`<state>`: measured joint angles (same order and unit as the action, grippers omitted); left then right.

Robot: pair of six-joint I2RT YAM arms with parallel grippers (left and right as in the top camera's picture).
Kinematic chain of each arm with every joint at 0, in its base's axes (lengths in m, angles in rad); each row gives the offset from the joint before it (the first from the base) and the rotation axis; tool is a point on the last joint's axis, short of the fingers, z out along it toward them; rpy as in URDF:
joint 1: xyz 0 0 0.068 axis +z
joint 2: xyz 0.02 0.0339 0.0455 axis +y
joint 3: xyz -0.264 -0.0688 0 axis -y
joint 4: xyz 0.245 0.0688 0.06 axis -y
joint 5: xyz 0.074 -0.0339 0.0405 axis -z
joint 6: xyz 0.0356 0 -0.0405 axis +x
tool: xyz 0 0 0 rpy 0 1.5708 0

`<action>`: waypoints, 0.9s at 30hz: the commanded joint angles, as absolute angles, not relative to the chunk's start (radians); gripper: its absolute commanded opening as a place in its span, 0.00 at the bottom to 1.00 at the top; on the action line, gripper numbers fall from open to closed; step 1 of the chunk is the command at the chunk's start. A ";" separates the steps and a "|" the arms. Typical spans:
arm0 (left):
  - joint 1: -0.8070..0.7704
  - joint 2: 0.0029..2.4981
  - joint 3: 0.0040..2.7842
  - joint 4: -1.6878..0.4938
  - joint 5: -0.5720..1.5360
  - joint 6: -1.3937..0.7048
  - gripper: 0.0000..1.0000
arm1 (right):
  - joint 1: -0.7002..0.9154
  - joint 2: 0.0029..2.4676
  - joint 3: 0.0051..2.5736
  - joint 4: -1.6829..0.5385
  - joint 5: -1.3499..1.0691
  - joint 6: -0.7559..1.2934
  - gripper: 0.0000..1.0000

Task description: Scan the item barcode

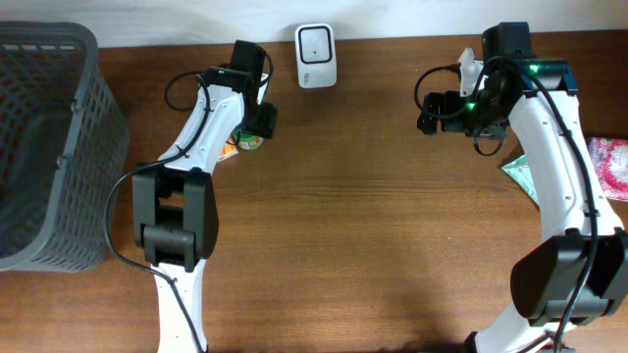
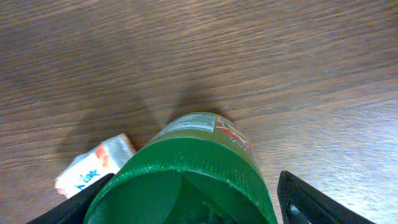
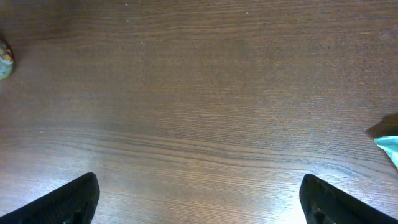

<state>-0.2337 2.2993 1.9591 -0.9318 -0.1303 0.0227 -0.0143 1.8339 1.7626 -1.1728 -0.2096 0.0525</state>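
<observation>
Two arms reach over a brown table (image 1: 353, 245) in the overhead view. The left gripper (image 1: 260, 120) hangs directly above a green-capped bottle (image 1: 251, 141), which stands near the far edge, just left of a white scanner (image 1: 316, 56). A small orange packet (image 1: 228, 150) lies beside the bottle. A grey basket (image 1: 49, 147) occupies the left side. The right gripper (image 1: 429, 110) hovers well apart from the bottle.

Left wrist view: the bottle's cap fills the space between the two fingers (image 2: 308, 202), one on each side and very close. Whether they press on it cannot be told.

Right wrist view: fingers (image 3: 68, 199) spread wide, holding nothing, bare table between them. A teal wrapper (image 3: 388, 144) shows at the right edge.
</observation>
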 commanded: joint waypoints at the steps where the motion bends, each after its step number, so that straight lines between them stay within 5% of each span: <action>1: -0.236 2.310 1.965 -0.956 -0.056 0.031 0.65 | -0.014 1.837 1.759 -1.172 -0.201 0.060 0.99; 7: -0.289 2.302 2.049 -1.155 0.239 -0.030 0.57 | -0.014 1.838 1.759 -1.172 -0.201 0.060 0.99; 12: -0.476 2.302 2.052 -1.137 0.234 -0.286 0.66 | -0.014 1.837 1.759 -1.172 -0.201 0.060 0.99; 15: -0.596 2.302 2.051 -1.110 0.111 -0.303 0.82 | -0.014 1.838 1.759 -1.172 -0.201 0.060 0.99; 16: -0.625 2.302 2.051 -1.100 0.107 -0.303 0.99 | -0.014 1.838 1.759 -1.172 -0.201 0.060 0.99; 17: -0.637 2.302 2.055 -1.093 0.108 -0.303 0.99 | -0.014 1.838 1.759 -1.172 -0.201 0.060 0.99; 27: -0.327 2.281 2.408 -1.484 -0.061 -0.300 0.99 | -0.014 1.837 1.759 -1.172 -0.201 0.060 0.99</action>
<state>-0.4232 2.3020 2.3856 -1.4475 -0.0055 -0.2955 -0.0143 1.8339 1.7626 -1.1728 -0.2070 0.0528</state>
